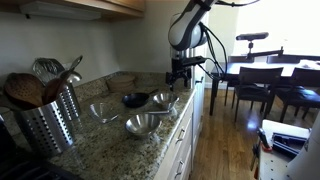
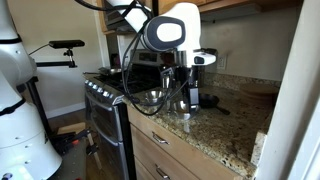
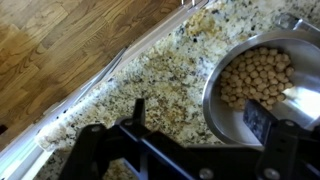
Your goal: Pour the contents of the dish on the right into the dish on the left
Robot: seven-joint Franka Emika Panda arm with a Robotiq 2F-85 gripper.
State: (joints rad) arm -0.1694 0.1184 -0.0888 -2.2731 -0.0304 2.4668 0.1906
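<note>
A kitchen counter scene: the robot arm's black two-fingered claw [image 3: 197, 115] hangs wide open and empty above the speckled granite counter [image 3: 150, 70]. Just to its right in the wrist view sits the round, shiny steel bowl [image 3: 300, 100], holding a layer of pale tan chickpeas [image 3: 255, 75].

The claw's right finger is past the bowl's left rim in the picture, over the bowl's inside, while the left finger hangs over bare stone. The gap between the fingers therefore spans the bowl's left wall. Whether the finger reaches below the rim or hangs above it cannot be told from this angle.

The bowl is round and has no long axis, so a grip appears to depend on lowering the claw with one finger inside the wall and one outside. The counter's edge and the brown wooden floor [image 3: 60, 50] run along the left of the wrist view, away from the bowl.

In an exterior view the claw [image 1: 180, 75] stands at the far end of the counter. Two more bowls, a steel one [image 1: 143, 124] nearer and a clear glass one [image 1: 103, 110] further left, wait there, and either could be the receiving dish. Nothing has been lifted or poured yet.
</note>
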